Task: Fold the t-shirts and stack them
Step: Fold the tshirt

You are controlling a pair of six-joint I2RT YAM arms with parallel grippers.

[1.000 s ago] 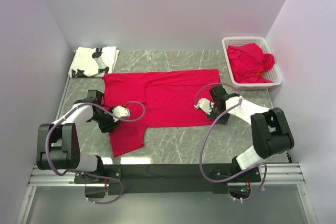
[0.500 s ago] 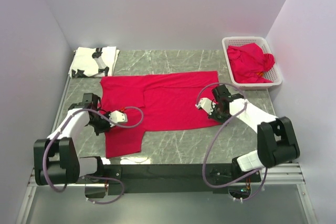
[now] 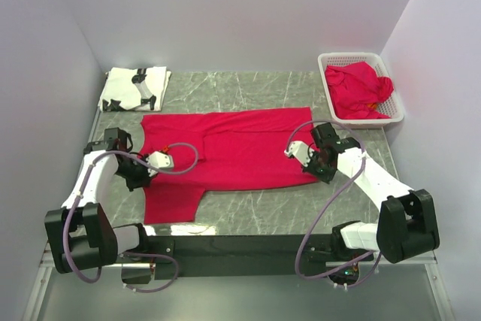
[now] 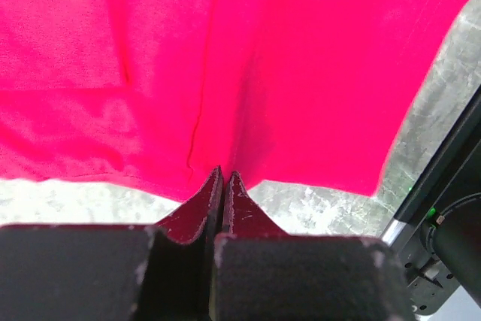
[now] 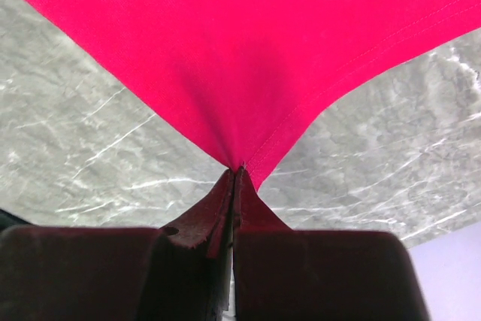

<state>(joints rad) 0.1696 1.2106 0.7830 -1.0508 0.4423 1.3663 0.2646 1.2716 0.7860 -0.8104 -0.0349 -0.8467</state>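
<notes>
1. Fingertips of the left gripper [image 4: 223,174] are pressed flat together on a pinch of the plain bright red short-sleeved cloth t-shirt [image 4: 301,73]. A crease runs up the cloth from the pinch.
2. Tips of the right gripper [image 5: 235,171] are likewise clamped with no gap between them. They grip the stitched hem of the same shirt, and the cloth is drawn to a point there.
3. Seen from above, that shirt lies spread across the middle of the grey marbled worktop [image 3: 263,212]. The left gripper holds its left side and the right gripper its near right corner. One flap of the shirt reaches toward the near edge on the left.
4. At the far left corner lies the white t-shirt with a black printed pattern [image 3: 134,88], folded and well apart from both grippers.
5. At the far right corner stands the white plastic lattice basket [image 3: 353,56], and a crumpled red t-shirt [image 3: 359,89] lies inside it.
</notes>
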